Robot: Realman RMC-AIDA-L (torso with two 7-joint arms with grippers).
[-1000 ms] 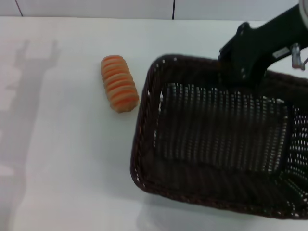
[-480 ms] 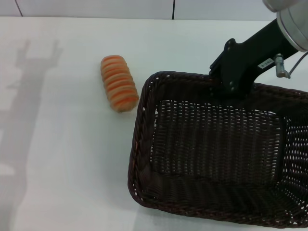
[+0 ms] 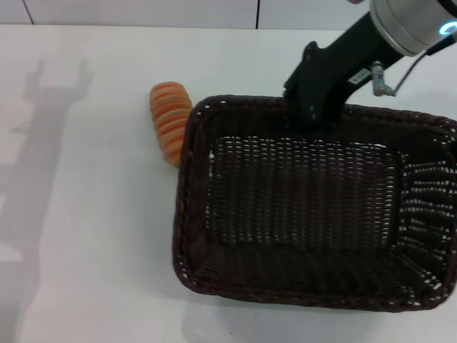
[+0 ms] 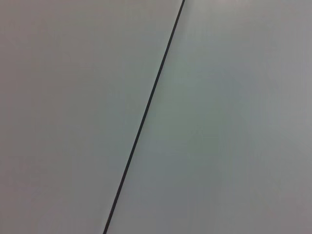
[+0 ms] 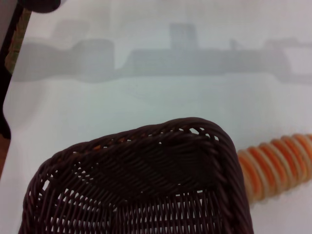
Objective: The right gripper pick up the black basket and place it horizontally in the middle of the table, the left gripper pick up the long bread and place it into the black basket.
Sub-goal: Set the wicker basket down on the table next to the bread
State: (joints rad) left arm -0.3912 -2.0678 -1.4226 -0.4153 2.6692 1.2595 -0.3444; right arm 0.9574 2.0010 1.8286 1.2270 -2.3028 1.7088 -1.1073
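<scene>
Item 1: black basket (image 3: 307,214). It was held up right of centre above the white surface (image 3: 86,214), long side running left to right, its left wall against or just beside the long bread (image 3: 166,121); I could not tell which. My right claw (image 3: 308,107) was at the middle of the far rim, apparently clamped on it, though the weave hid my fingertips. I judged the wicker light and fairly stiff, rough enough not to slip; the braided rim was the sound place to hold.

Item 2: long bread. It lay on the surface at the basket's far-left corner, partly hidden by the rim. Probably soft and light; best taken across its middle, gently.

Item 3: my left claw. Not seen in any view.
</scene>
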